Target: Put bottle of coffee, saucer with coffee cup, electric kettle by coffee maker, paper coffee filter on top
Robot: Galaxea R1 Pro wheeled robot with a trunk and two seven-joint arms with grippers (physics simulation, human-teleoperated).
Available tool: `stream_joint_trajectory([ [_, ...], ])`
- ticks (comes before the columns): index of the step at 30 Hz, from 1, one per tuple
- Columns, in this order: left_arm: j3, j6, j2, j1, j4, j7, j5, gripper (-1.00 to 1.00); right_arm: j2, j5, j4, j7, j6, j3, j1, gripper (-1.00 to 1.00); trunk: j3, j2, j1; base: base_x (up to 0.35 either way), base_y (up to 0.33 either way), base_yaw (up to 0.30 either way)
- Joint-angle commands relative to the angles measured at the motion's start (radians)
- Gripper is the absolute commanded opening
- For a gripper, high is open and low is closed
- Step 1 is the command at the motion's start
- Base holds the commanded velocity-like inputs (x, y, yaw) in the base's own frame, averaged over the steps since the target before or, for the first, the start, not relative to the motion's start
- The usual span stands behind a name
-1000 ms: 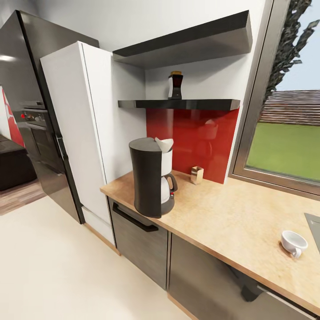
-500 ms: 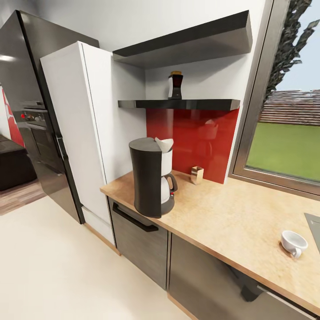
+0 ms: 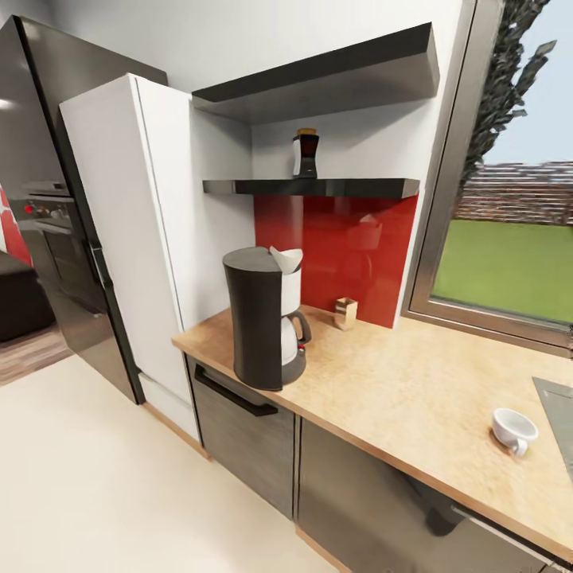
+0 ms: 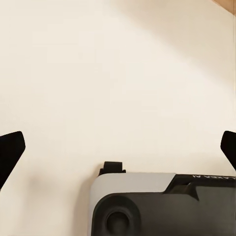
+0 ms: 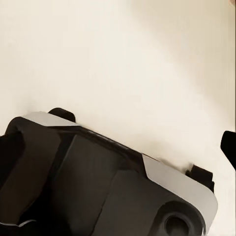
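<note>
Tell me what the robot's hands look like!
The left hand has two plain black fingers with slanted, wedge-shaped tips. The right hand has the same kind of black fingertip. Past them is a rounded robot part, black with a light grey shell and small white letters.

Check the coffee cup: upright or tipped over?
Upright. The coffee cup stands upright on the kitchen countertop, its opening facing up.

You have one coffee maker [image 3: 261, 318], one paper coffee filter [image 3: 287, 258] and one coffee cup [image 3: 512, 430]. You also have one bottle of coffee [image 3: 305, 153] and two wall shelves [image 3: 318, 188].
</note>
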Motion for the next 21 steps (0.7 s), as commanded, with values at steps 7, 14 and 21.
stream_joint_trajectory([
  [7, 0.002, -0.001, 0.000, 0.000, -0.001, -0.001, 0.002, 1.00, 0.016, -0.051, 0.001, -0.069, -0.004, 0.009, -0.001, 1.00, 0.003, -0.001, 0.000, 0.000, 0.000, -0.218],
  [14, 0.002, -0.001, 0.000, 0.000, -0.001, -0.001, 0.002, 1.00, 0.020, -0.058, 0.001, -0.081, -0.004, 0.009, -0.001, 1.00, 0.007, -0.001, 0.000, 0.000, 0.000, -0.231],
  [21, 0.001, 0.000, -0.001, 0.000, -0.001, -0.001, 0.002, 1.00, 0.021, -0.059, 0.001, -0.084, -0.004, 0.009, -0.001, 1.00, 0.008, -0.001, 0.000, -0.076, -0.177, -0.073],
])
